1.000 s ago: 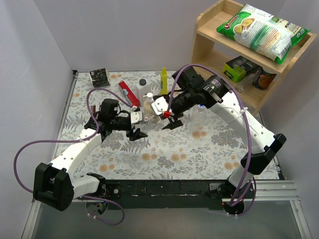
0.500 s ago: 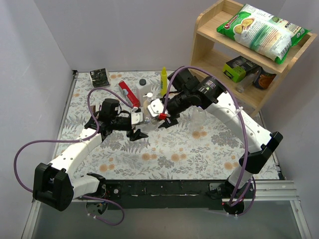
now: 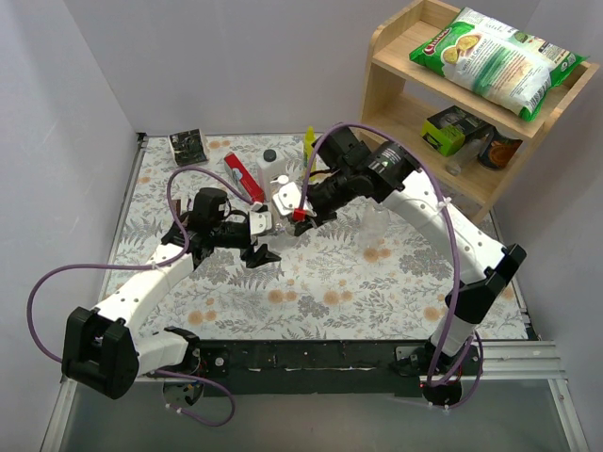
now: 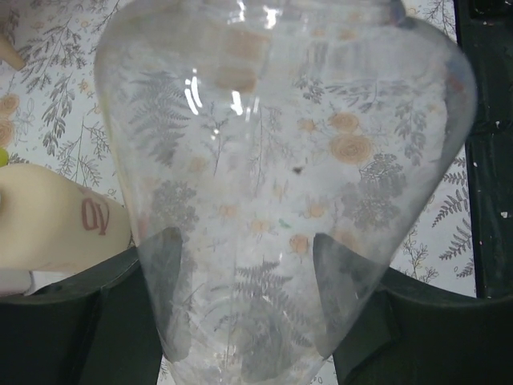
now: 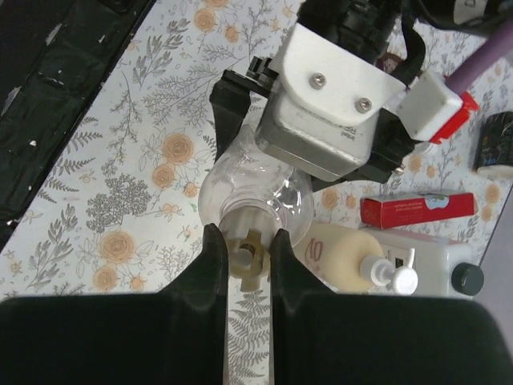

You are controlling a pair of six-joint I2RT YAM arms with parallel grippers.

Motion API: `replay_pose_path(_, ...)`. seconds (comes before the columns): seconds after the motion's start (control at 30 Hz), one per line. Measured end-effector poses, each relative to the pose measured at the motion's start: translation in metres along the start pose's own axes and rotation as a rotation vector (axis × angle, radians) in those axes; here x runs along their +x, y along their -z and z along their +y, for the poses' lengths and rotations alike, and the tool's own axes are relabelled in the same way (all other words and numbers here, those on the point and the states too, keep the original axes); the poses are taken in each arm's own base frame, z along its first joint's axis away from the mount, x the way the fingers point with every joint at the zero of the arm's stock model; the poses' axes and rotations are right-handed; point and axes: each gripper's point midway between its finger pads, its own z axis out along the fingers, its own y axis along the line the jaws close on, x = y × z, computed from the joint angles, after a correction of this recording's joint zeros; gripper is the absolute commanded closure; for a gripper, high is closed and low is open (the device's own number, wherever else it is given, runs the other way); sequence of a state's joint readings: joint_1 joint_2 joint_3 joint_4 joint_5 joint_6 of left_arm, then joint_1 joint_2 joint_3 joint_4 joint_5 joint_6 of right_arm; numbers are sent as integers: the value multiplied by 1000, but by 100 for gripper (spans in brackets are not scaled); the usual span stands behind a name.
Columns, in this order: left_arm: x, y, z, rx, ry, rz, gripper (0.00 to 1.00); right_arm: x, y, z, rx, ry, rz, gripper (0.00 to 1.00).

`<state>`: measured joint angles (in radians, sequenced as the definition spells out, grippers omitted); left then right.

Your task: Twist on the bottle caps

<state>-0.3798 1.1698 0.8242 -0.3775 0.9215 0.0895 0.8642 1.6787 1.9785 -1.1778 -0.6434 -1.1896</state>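
Bottom centre of right-wrist view: R gripper (image 5: 247,241) pinched near-shut on pale cap (image 5: 248,261), right at mouth of clear bottle (image 5: 255,192); thread bite not visible. L gripper (image 4: 248,309) clamped across bottle belly. Prob. light, thin-walled, slick: grip cap by rim, squeeze body gently. Soap bottle (image 5: 337,255) just beside, right of frame; open tablecloth (image 5: 120,160) to left, room to twist.

glossy clear plastic bottle (image 4: 272,160), matt wooden shelf (image 3: 378,85)
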Motion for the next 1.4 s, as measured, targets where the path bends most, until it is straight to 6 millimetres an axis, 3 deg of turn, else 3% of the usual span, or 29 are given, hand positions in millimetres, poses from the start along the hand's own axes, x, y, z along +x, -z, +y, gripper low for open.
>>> replay_pose_path(0.13, 8, -3, 9, -66, 63, 13, 100, 11, -2, -12, 12, -165, 26, 99)
replay_pose_path(0.33, 25, -3, 29, -215, 227, 76, 100, 39, -10, -41, 82, -571, -6, 99)
replay_pose_path(0.57, 43, -9, 34, -298, 370, 149, 100, 55, -21, -64, 198, -860, -5, 99)
replay_pose_path(0.6, 44, -8, 35, -309, 380, 156, 100, 56, -22, -68, 205, -885, -13, 68)
replay_pose_path(0.63, 44, -9, 36, -317, 386, 160, 100, 55, -22, -72, 208, -901, -25, 58)
replay_pose_path(0.7, 44, -7, 40, -337, 400, 168, 100, 57, -19, -80, 204, -940, -64, 48)
replay_pose_path(0.8, 32, -5, 48, -354, 400, 144, 100, 56, 3, -92, 179, -986, -190, 41)
replay_pose_path(0.9, 15, 4, 52, -361, 396, 85, 100, 57, 39, -93, 188, -1020, -378, 34)
replay_pose_path(0.97, -3, 13, 50, -352, 371, 27, 100, 62, 63, -81, 241, -1008, -475, 34)
replay_pose_path(1.07, -36, 21, 41, -304, 318, -64, 100, 34, 79, -71, 233, -916, -564, 34)
replay_pose_path(1.13, -58, 23, 38, -258, 292, -109, 100, -2, 77, -71, 186, -785, -619, 34)
replay_pose_path(1.2, -75, 23, 35, -212, 274, -145, 100, -23, 72, -66, 144, -707, -653, 34)
replay_pose_path(1.27, -83, 23, 31, -177, 275, -164, 100, -35, 68, -60, 108, -665, -676, 33)
replay_pose_path(1.4, -83, 18, 26, -126, 317, -165, 100, -37, 70, -61, 106, -639, -700, 33)
